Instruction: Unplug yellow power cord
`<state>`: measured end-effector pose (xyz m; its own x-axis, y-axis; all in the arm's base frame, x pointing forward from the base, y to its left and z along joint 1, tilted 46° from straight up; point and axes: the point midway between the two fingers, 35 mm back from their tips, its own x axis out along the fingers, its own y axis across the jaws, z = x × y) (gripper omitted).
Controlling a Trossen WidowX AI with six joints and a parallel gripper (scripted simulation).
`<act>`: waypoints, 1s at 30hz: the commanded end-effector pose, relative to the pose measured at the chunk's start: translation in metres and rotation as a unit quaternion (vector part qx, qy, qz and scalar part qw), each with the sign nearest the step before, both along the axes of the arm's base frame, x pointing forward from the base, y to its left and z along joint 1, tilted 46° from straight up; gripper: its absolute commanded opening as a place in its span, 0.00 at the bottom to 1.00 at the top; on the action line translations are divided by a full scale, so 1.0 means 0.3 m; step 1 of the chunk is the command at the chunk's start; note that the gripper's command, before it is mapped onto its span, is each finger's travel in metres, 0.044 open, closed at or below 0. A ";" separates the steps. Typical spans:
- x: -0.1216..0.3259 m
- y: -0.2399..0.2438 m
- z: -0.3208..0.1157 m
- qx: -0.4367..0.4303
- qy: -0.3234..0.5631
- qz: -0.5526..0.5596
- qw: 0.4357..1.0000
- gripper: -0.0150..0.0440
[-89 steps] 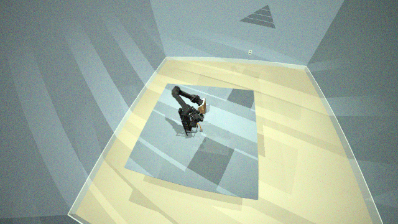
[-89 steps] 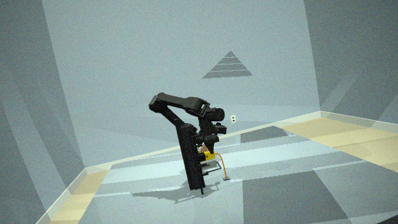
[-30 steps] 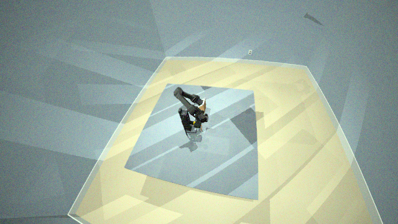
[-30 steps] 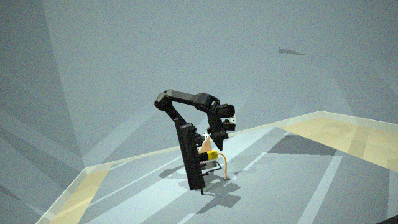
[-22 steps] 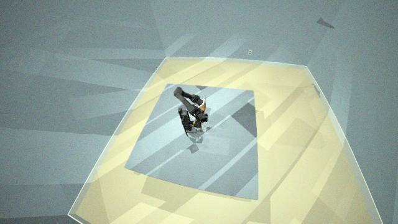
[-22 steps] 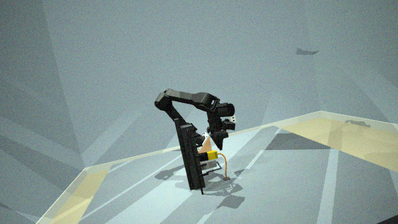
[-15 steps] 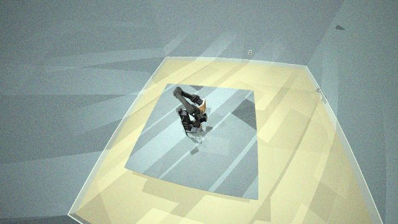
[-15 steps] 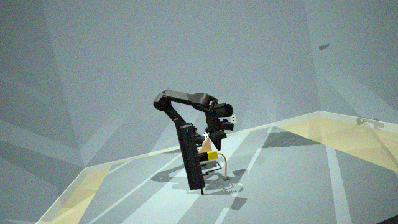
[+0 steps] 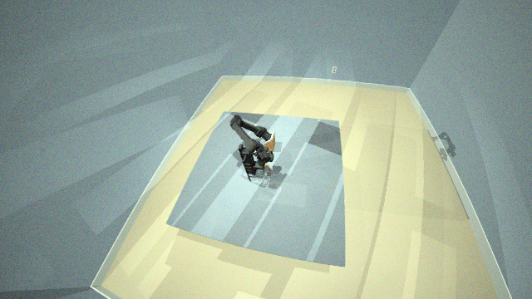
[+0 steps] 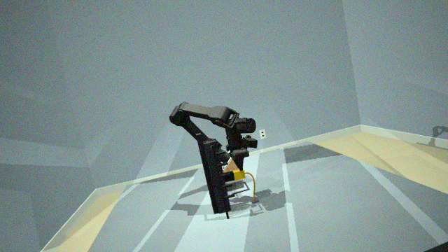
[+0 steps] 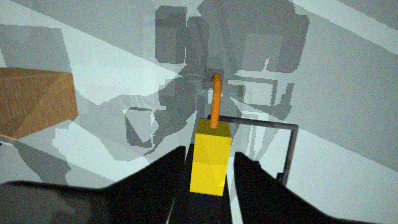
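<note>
The yellow plug (image 11: pixel 210 165) (image 10: pixel 239 174) sits between my two black fingers, with a thin gap on each side. My gripper (image 11: pixel 209 154) (image 10: pixel 240 167) is partly open around it and does not clamp it. In the exterior view the plug stands out sideways from the tall black power strip (image 10: pixel 215 175) (image 9: pixel 248 168), close against its face. I cannot tell whether its pins are still in the socket. The orange cord (image 11: pixel 215 100) (image 10: pixel 253 185) curves from the plug down to the floor.
A brown box (image 11: pixel 35 100) (image 10: pixel 229 167) (image 9: pixel 270 144) stands close to the strip, left of my fingers. A thin dark wire frame (image 11: pixel 290 150) (image 10: pixel 245 190) lies low beside the plug. A grey mat (image 9: pixel 291 232) covers the floor around the arm.
</note>
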<state>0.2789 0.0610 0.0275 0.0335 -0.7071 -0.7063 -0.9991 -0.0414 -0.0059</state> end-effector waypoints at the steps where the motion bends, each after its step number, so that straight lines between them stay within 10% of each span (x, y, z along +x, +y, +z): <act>1: -0.003 -0.009 0.012 0.000 0.000 0.002 1.000 0.53; 14: -0.001 -0.037 -0.016 -0.001 0.000 0.002 1.000 0.53; 30: 0.001 -0.023 -0.018 0.001 -0.001 0.000 1.000 0.25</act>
